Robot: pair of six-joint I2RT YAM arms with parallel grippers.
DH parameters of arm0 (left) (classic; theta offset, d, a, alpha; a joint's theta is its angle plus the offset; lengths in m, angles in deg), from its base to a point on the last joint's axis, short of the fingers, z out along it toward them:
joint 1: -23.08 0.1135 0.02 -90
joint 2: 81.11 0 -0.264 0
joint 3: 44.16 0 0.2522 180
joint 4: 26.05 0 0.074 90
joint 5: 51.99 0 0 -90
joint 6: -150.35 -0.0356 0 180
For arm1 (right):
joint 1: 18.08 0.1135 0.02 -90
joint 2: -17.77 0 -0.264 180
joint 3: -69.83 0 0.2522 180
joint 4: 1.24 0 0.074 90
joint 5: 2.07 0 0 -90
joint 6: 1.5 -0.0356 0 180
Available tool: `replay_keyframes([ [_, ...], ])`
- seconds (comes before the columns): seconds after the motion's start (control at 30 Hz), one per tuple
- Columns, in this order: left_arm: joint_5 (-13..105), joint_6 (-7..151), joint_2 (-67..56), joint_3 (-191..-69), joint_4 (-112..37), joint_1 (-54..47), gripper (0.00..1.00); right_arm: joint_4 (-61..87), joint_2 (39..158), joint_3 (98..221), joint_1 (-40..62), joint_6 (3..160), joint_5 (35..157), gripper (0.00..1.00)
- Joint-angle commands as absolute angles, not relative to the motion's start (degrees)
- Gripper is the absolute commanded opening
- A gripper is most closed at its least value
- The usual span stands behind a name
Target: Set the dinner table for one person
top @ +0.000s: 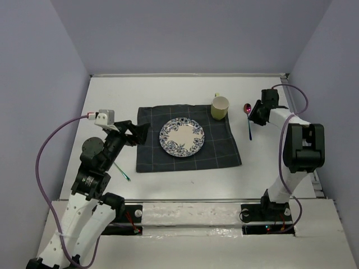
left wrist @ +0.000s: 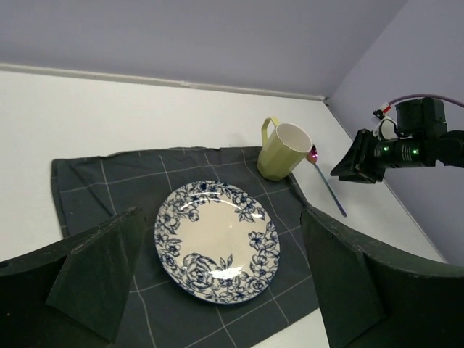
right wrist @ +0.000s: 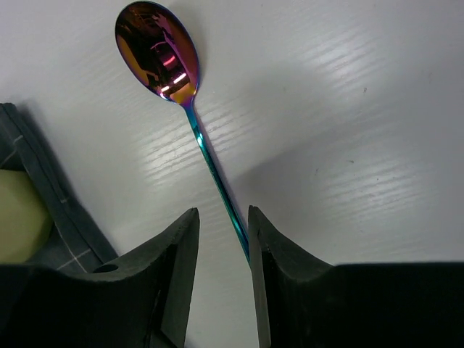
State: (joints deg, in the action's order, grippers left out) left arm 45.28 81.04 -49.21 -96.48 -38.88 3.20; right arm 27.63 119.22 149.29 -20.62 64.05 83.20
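Right claw (right wrist: 221, 217): fingers close but not together, with a narrow gap between them. It is set low over the table (right wrist: 348, 109), astride the handle of a spoon (right wrist: 196, 130). The handle lies against the inner edge of one finger and clear of the other; no pinch seen. Spoon lies flat on the bare table top, bowl toward the far wall, iridescent purple-to-blue finish, just off the right edge of the cloth (top: 151, 159). Left claw (left wrist: 220, 217): fingers spread wide, nothing between them, hanging above the left edge of the cloth and aimed across it toward the plate (top: 182, 136). Table is the big white matte surface filling the booth floor, with lavender walls (top: 45, 56) on three sides and both arm bases at its near edge. Cloth is dark with a thin pale grid and lies flat about mid-table. Plate, white with a blue flower rim, sits on the cloth, roughly central, right way up. Mug (top: 220, 106), pale yellow-green, stands upright on the far right corner of the cloth, handle toward the far wall, between plate and spoon, touching neither. Thin greenish utensil (top: 121, 172) lies on bare table by the left arm, partly hidden under it; kind not clear.
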Motion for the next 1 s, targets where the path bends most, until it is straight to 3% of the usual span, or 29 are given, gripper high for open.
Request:
replay_keyframes([
  [0.0, 42.85, 75.29, -53.42, -94.74, -40.87, 2.95, 0.99, 29.83, 121.39, 154.43, -20.36, 67.4, 84.33, 0.39],
  [0.47, 43.64, 74.15, -54.22, -95.01, -40.25, -0.04, 0.99, 34.93, 130.71, 161.99, -19.66, 69.6, 84.16, 0.36],
  [0.57, 43.38, 74.15, -54.65, -95.01, -40.25, -0.13, 0.99, 37.04, 132.99, 163.57, -18.35, 70.12, 82.41, 0.28],
  [0.7, 43.38, 74.06, -55.1, -95.01, -40.25, -0.39, 0.99, 39.15, 134.4, 164.89, -17.29, 70.83, 78.89, 0.05],
  [0.77, 43.38, 74.06, -55.1, -95.01, -40.25, -0.3, 0.99, 39.68, 134.4, 165.07, -17.29, 71.18, 76.09, 0.0],
  [0.97, 43.2, 73.88, -54.83, -94.92, -40.34, -0.39, 0.99, 40.29, 129.06, 164.02, -16.76, 71.62, 72.73, 0.0],
])
